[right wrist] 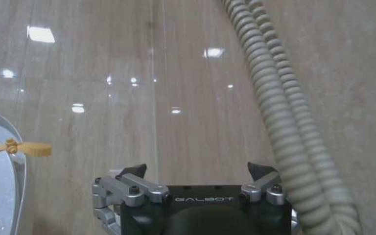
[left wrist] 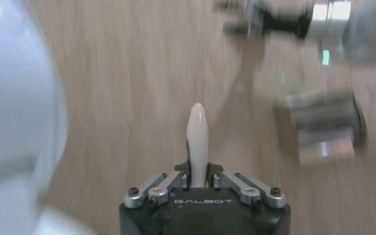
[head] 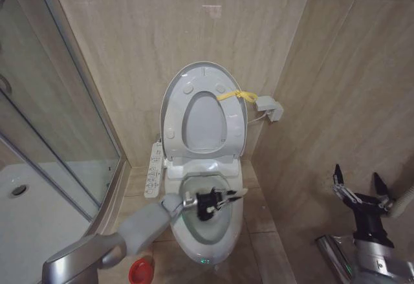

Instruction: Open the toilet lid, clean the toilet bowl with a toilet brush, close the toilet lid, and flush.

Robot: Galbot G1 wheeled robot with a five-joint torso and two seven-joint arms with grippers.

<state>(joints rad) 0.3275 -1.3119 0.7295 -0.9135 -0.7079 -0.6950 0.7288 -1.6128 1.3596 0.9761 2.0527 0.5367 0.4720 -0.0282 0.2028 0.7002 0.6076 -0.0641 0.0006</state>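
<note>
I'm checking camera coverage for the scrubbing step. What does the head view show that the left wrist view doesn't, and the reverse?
Head view alone: the yellow strap on the raised toilet lid, the toilet bowl, the red holder.

Left wrist view alone: the brush's cream handle seen close up, clamped between the fingers.

Both: the left gripper shut on the toilet brush, and the right gripper, open, off to the side.

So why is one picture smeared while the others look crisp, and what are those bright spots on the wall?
Left wrist view: motion blur streaks the wall and the right gripper, while the toilet brush held in the left gripper stays sharp. Right wrist view: crisp, with lamp glare dotting the glossy wall tiles. Head view: even light, faint glare high on the wall.
</note>
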